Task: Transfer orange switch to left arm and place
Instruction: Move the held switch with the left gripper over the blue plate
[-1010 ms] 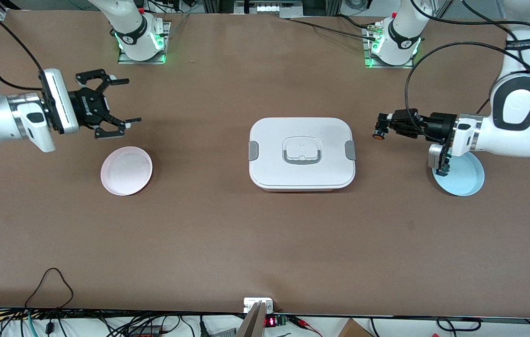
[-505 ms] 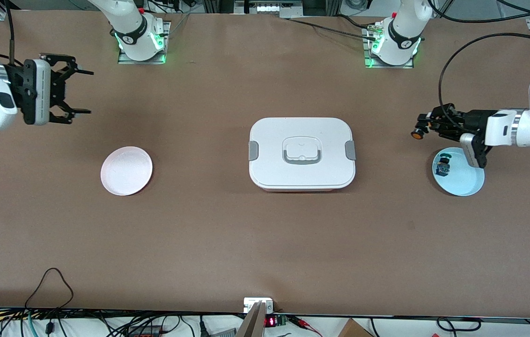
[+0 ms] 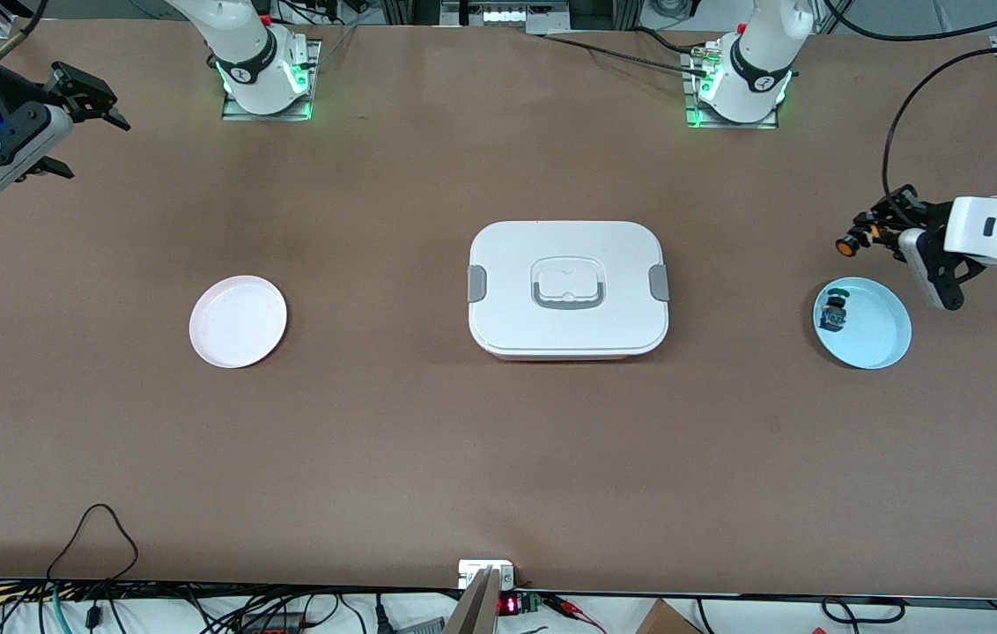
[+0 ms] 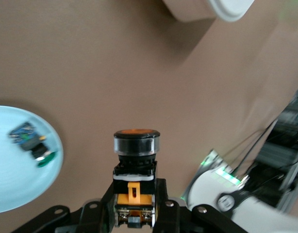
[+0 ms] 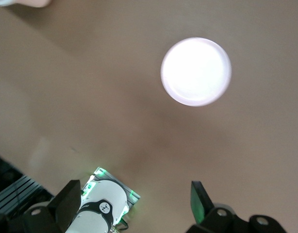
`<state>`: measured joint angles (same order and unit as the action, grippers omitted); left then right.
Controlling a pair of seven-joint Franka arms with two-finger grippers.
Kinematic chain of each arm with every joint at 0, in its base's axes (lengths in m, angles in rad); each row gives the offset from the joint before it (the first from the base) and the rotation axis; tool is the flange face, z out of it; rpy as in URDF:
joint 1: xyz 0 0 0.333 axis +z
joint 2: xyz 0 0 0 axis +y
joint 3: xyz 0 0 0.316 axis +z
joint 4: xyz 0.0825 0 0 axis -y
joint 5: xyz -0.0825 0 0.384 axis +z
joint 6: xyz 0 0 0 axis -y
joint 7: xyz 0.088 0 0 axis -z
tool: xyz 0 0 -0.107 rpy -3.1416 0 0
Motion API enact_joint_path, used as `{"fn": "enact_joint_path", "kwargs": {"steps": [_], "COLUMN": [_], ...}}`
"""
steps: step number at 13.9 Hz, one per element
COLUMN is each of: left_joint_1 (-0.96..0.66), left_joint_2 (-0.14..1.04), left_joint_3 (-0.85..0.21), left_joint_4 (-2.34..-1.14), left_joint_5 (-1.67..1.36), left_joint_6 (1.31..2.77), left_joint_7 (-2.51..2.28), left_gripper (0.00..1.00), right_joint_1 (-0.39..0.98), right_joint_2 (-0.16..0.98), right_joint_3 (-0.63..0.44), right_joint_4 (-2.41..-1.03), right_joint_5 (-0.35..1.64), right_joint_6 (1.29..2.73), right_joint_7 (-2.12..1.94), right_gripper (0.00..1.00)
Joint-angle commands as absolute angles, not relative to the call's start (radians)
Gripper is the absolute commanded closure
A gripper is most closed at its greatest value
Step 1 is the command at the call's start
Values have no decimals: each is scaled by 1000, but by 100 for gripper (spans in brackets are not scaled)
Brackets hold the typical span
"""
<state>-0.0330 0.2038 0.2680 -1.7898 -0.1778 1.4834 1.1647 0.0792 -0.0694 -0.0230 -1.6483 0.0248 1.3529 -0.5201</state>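
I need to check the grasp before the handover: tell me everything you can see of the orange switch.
The orange switch is a small push-button: a flat round orange cap in a clear-looking collar, a black cylindrical neck, then a black body with an orange tab at its middle. It looks like plastic. The left gripper is shut on that body, its fingers pressing either side, the cap pointing away from the wrist. It hangs in the air over bare table at the left arm's end, close to the blue plate, touching nothing else.

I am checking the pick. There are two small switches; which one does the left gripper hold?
The orange switch, clamped in the left gripper above the table. The green-capped switch lies on the blue plate.
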Motion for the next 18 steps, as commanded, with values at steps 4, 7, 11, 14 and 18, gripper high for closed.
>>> {"fn": "enact_joint_path", "kwargs": {"steps": [4, 7, 11, 14, 18], "left_joint_1": [-23, 3, 52, 89, 123], "left_joint_2": [233, 248, 285, 327, 377], "left_joint_3": [261, 261, 259, 256, 253], "left_joint_4": [-1782, -1783, -1786, -1786, -1804], "left_joint_5": [-65, -31, -25, -25, -26], "left_joint_6": [1604, 1663, 1753, 1816, 1932], "left_joint_7": [1497, 1627, 1736, 1807, 1888], "left_gripper": [100, 100, 100, 100, 100], "right_joint_1": [80, 89, 83, 92, 83], "right_joint_2": [-78, -71, -51, -26, 9], "right_joint_3": [9, 14, -5, -2, -3], "right_joint_4": [-1671, -1631, -1601, -1603, -1601], "right_joint_5": [-67, -135, -130, -129, -60], "right_joint_6": [1393, 1404, 1466, 1564, 1578], "right_joint_7": [-391, -347, -319, -172, -176], "right_gripper": [0, 0, 0, 0, 0]}}
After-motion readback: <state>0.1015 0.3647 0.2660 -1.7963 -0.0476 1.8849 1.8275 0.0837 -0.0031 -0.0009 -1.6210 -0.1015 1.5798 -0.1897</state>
